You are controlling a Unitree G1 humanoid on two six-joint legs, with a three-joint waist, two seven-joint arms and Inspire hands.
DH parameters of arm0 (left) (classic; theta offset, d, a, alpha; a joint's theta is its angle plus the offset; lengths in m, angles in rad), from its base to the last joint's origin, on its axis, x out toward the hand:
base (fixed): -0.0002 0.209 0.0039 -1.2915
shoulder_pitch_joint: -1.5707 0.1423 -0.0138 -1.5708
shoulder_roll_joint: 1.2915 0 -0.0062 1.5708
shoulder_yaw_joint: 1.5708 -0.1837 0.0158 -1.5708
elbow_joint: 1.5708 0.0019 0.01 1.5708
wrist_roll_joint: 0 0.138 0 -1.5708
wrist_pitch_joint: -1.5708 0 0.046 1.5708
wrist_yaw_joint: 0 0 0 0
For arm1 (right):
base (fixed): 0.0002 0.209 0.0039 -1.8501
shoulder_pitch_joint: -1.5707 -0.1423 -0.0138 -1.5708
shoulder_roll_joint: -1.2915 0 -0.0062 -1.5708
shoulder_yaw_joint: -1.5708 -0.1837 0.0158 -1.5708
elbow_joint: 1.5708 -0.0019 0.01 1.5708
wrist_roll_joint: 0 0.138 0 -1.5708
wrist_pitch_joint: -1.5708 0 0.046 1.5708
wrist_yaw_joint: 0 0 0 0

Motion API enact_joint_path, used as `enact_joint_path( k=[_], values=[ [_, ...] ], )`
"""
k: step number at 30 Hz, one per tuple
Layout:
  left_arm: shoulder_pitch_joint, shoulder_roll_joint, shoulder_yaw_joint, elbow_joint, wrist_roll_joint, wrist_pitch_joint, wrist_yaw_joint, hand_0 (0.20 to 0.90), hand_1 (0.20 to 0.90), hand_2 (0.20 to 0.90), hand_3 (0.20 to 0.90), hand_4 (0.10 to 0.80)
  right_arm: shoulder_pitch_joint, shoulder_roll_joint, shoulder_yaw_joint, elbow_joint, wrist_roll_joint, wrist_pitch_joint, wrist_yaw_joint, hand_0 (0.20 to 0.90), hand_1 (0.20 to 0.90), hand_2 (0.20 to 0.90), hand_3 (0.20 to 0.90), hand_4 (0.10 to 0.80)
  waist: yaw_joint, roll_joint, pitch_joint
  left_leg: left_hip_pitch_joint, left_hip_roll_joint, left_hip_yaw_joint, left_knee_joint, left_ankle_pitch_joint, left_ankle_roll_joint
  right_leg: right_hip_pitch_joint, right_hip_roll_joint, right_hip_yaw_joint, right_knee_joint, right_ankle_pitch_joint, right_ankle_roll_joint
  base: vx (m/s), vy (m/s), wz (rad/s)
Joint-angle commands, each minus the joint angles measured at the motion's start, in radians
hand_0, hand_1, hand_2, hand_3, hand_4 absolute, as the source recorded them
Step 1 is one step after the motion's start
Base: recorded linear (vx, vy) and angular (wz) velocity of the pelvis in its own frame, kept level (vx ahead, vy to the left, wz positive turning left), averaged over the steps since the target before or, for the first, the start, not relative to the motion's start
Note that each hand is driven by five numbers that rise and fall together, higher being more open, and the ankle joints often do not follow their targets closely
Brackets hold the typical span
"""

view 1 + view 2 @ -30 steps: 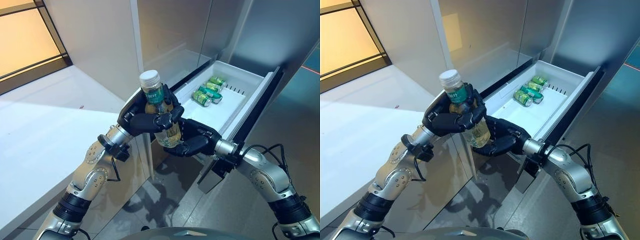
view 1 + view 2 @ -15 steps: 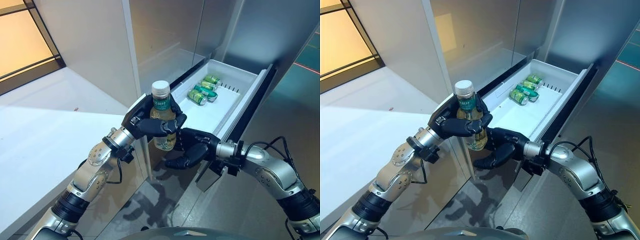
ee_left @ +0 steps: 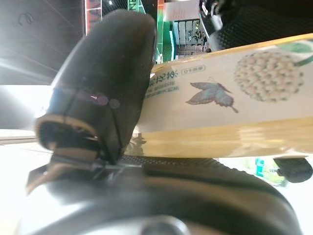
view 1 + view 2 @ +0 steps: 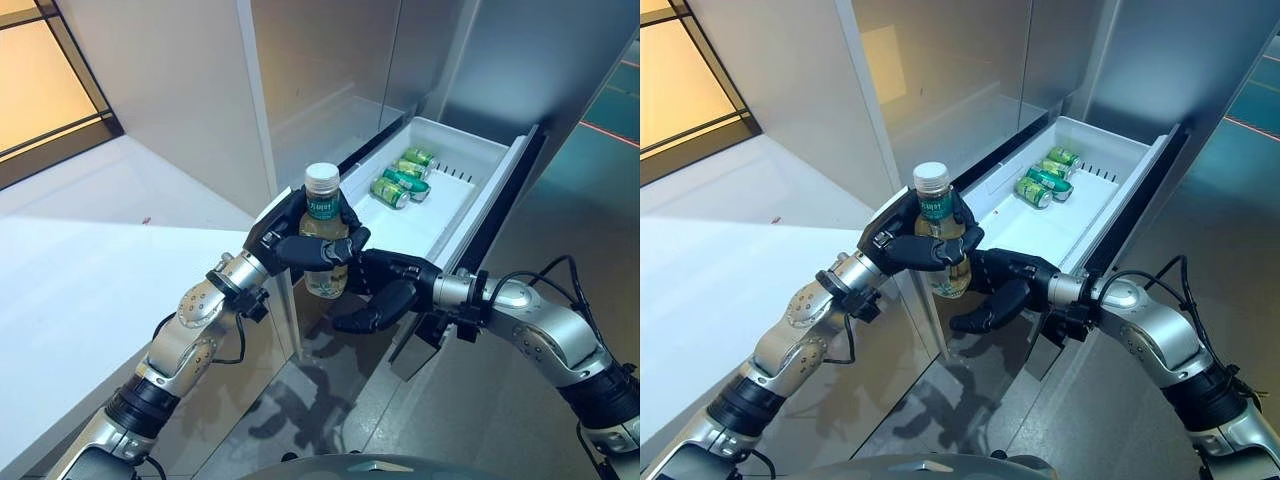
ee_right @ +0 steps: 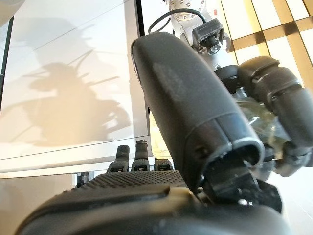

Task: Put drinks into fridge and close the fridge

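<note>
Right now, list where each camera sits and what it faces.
Left eye view: head, looking down at the bottle in the left hand, the right hand and the open drawer holding cans.
Right eye view: same scene, slightly offset.
Left wrist view: thumb against the bottle's label.
Right wrist view: own thumb, facing the left hand.
All share the bottle.

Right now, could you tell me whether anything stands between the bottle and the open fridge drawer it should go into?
Nothing visible does. The left robot hand holds the bottle upright just short of the drawer. The green cans lie at its far end, leaving the near part bare. The right robot hand is open, below the bottle.
</note>
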Motion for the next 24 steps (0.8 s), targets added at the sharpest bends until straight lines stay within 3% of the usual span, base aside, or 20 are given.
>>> enact_joint_path(
  k=[1,9,21,22,23,24],
  values=[
    [-0.166,-0.055,0.016,0.066,-0.015,-0.131,0.006,0.300,0.300,0.300,0.200,0.100,-0.152,0.099,-0.057,-0.116,0.194,-0.141,-0.013,0.900,0.900,0.900,0.900,0.800,0.007,-0.027,-0.080,0.019,-0.015,-0.015,0.002,-0.094,0.011,-0.036,-0.004,-0.023,0.034,0.032,0.064,0.000,0.000,0.00],
    [-0.158,-0.099,-0.014,0.074,-0.005,-0.124,-0.025,0.300,0.300,0.300,0.200,0.100,-0.141,0.179,-0.067,-0.093,0.309,-0.091,-0.142,0.900,0.900,0.900,0.900,0.800,0.010,-0.024,-0.078,0.017,-0.016,-0.018,0.002,-0.095,0.012,-0.039,-0.005,-0.028,0.037,0.030,0.064,0.000,0.000,0.00],
    [-0.182,-0.104,-0.071,0.042,-0.020,-0.114,-0.040,0.300,0.300,0.300,0.200,0.100,-0.119,0.187,0.018,-0.081,0.270,-0.016,-0.127,0.900,0.900,0.900,0.900,0.800,0.011,-0.025,-0.075,0.017,-0.017,-0.020,0.002,-0.093,0.015,-0.037,-0.005,-0.032,0.035,0.031,0.065,0.000,0.000,0.00],
    [-0.187,-0.101,-0.077,0.040,-0.024,-0.119,-0.041,0.300,0.300,0.300,0.200,0.100,-0.120,0.186,0.027,-0.081,0.266,-0.010,-0.125,0.780,0.780,0.780,0.760,0.660,0.011,-0.025,-0.074,0.017,-0.017,-0.020,0.002,-0.093,0.016,-0.037,-0.005,-0.032,0.034,0.032,0.065,0.000,0.000,0.00],
    [-0.195,-0.101,-0.085,0.035,-0.023,-0.128,-0.042,0.300,0.300,0.300,0.200,0.100,-0.120,0.184,0.043,-0.079,0.262,0.002,-0.122,0.533,0.533,0.533,0.472,0.372,0.010,-0.026,-0.074,0.017,-0.017,-0.019,0.002,-0.092,0.015,-0.036,-0.005,-0.032,0.033,0.033,0.066,0.000,0.000,0.00],
    [-0.196,-0.101,-0.088,0.032,-0.023,-0.134,-0.044,0.300,0.300,0.300,0.200,0.100,-0.120,0.186,0.049,-0.079,0.256,0.005,-0.122,0.394,0.394,0.394,0.310,0.210,0.011,-0.026,-0.074,0.018,-0.017,-0.019,0.002,-0.092,0.015,-0.036,-0.005,-0.032,0.033,0.033,0.066,0.000,0.000,0.00]
  ],
)
